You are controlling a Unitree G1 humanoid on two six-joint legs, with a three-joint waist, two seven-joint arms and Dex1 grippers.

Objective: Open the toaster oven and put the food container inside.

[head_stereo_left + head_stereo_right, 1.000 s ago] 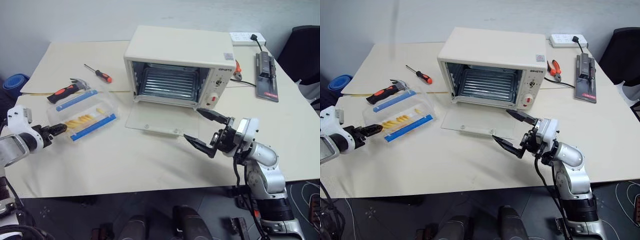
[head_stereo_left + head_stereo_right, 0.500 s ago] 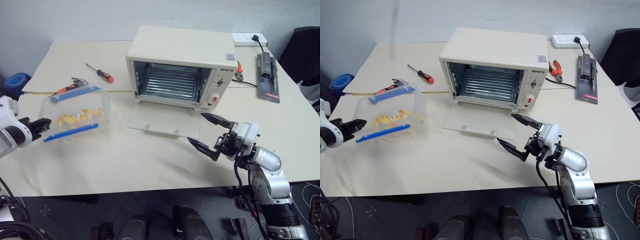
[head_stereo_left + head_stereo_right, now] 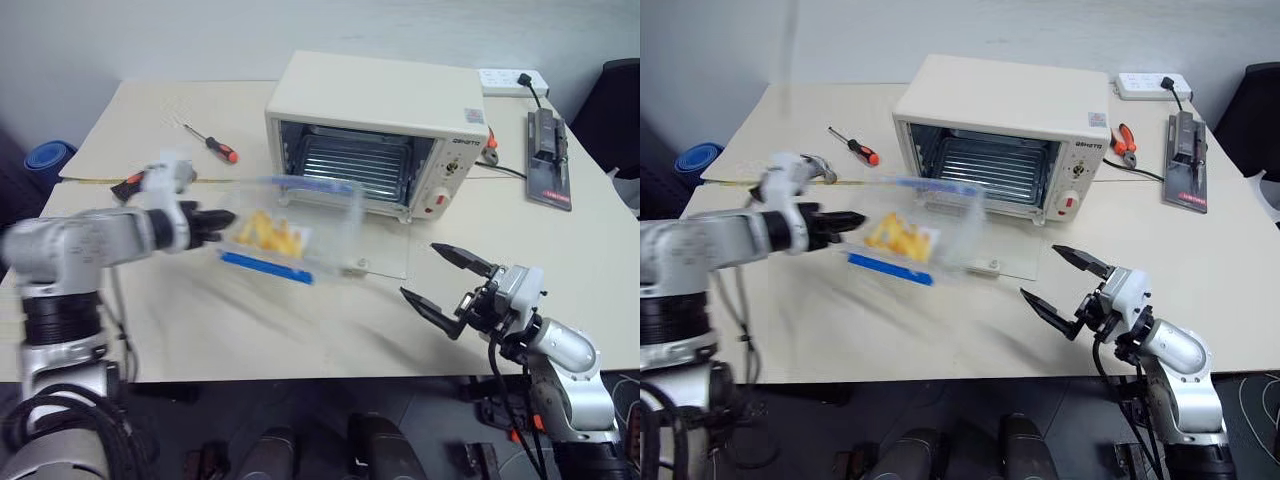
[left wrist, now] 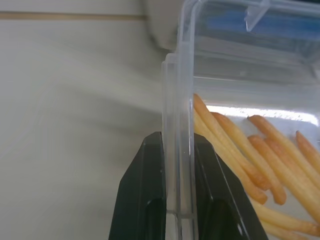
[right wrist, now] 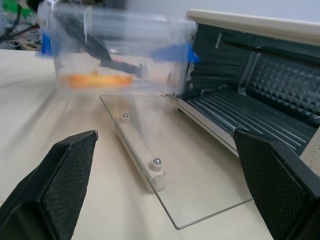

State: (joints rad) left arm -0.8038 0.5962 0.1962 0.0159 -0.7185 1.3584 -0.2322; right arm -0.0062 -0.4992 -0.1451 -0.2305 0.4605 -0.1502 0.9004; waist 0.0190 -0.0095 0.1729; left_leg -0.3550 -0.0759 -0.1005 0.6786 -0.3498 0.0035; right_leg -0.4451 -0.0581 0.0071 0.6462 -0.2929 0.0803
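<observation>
Beige tabletop's looking good for you: the cream-white boxy toaster oven [image 3: 380, 125] at upper centre already has its glass door down, your left gripper [image 3: 215, 222] is pinched on the clear plastic food container [image 3: 290, 230] mid-frame just before it, right gripper [image 3: 447, 282] gaping empty lower right, so only sliding it in remains.

arms: silver-grey | hand [image 3: 447, 285] fingers: black, pointed | cables: black

We count one toaster oven [image 3: 375, 130], one food container [image 3: 290, 235], one screwdriver [image 3: 212, 145], one power strip [image 3: 515, 80], two hands: left hand [image 3: 205, 224], right hand [image 3: 440, 280].
</observation>
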